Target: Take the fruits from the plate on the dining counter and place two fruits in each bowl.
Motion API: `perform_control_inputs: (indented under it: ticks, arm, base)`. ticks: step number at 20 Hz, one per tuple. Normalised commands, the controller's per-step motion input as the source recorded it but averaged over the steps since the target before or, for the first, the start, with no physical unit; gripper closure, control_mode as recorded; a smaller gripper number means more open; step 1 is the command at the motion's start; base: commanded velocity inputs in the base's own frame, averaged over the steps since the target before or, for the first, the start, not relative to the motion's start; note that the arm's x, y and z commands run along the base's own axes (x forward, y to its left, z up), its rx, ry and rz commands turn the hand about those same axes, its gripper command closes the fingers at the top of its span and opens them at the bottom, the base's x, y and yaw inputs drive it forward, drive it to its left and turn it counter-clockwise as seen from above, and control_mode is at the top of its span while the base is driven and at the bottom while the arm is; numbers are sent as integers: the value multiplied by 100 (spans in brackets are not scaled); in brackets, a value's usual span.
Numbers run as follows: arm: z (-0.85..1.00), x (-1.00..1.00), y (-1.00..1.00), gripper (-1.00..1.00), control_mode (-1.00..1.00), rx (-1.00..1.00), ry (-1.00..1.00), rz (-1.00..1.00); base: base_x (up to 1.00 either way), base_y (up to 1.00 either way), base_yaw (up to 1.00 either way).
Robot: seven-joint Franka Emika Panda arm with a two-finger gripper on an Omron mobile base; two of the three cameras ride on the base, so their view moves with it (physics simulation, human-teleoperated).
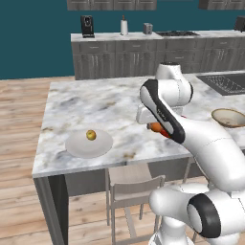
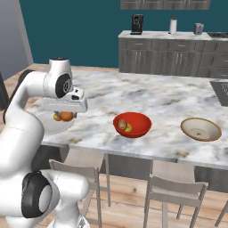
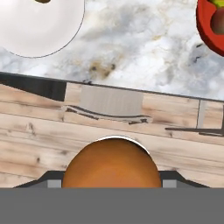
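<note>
The plate (image 1: 81, 146) sits near the front left corner of the dining counter (image 1: 105, 103) and carries one yellow-green apple (image 1: 91, 135) toward its back edge; the rest of its surface is bare. The red bowl (image 2: 132, 124) stands near the counter's front edge, about midway along it, and holds a round brown item (image 2: 121, 123) with a bit of yellow banana (image 2: 128, 128) beside it. The tan bowl (image 2: 201, 129) rests further toward the right end, also close to the front edge, with a pale inside that has nothing in it. The gripper (image 2: 67, 116) is clamped on the orange (image 3: 111, 168), which hangs above the counter between the plate and the red bowl, nearer the plate; in the hand view the orange bulges between the two dark tips, with the plate's rim at the upper left and the red bowl at the upper right. The marble top is broad and mostly bare behind the dishes. Chairs (image 2: 173, 189) are tucked under the front edge, over a wooden floor. At the back wall, a longer counter (image 1: 143, 52) with grey drawer fronts bears a coffee machine (image 1: 86, 26) and a paper towel roll (image 1: 124, 25), against a teal wall.
</note>
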Motion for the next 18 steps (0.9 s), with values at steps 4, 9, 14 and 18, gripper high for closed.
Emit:
perform_control_inputs:
  ticks: [4,9,14,18]
  arm:
    - [6,-20,-13,100,-100,0,0,-2]
    - [0,-22,-23,100,-100,0,0,-4]
    - [3,-12,-25,100,-100,0,0,-2]
    - [1,-5,-8,100,100,0,0,0]
  base:
    - [0,0,0]
    - [0,0,0]
    - [0,0,0]
    - [-15,-10,0]
